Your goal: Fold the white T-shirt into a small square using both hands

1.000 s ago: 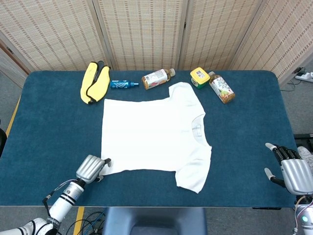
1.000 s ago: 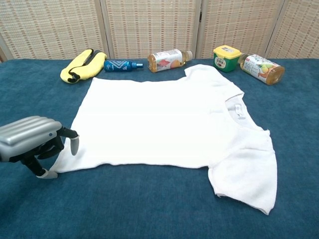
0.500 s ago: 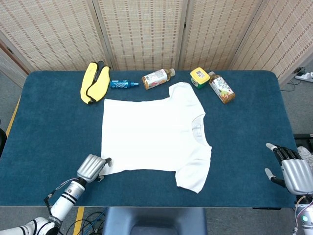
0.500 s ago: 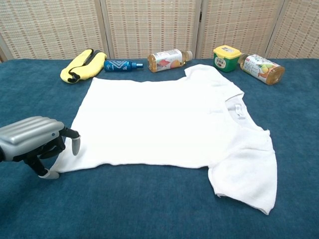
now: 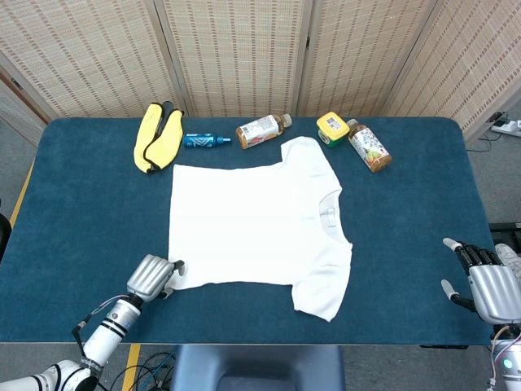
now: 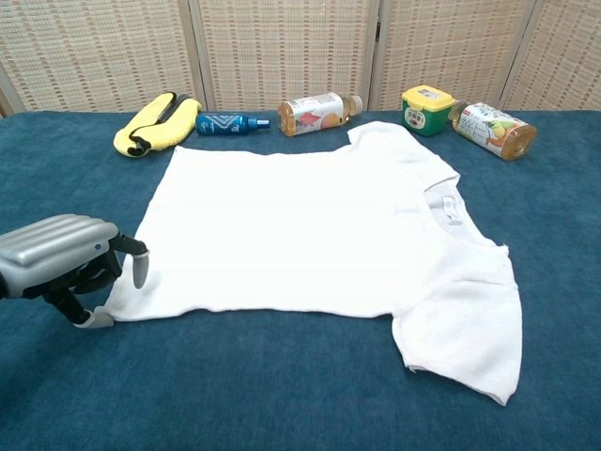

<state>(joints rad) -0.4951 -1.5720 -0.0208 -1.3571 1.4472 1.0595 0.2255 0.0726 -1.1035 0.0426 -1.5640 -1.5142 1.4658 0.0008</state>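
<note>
The left hand, fingers curled, touched the white T-shirt's lower-left corner but maybe not gripping; the open, empty right hand sat far right.

1. I see the white T-shirt as soft matt cloth, lightly creased.
2. Under it, the table wears blue napped fabric.
3. My left hand, at the shirt's corner, looks brushed silvery metal.

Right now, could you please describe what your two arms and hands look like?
Both hands are silver-grey metal with ribbed backs and dark fingers tipped in pale grey. The left hand sits on a white forearm banded in black, with a thin dark cable looping beside it. The right hand looks the same; its arm is barely in view.
</note>
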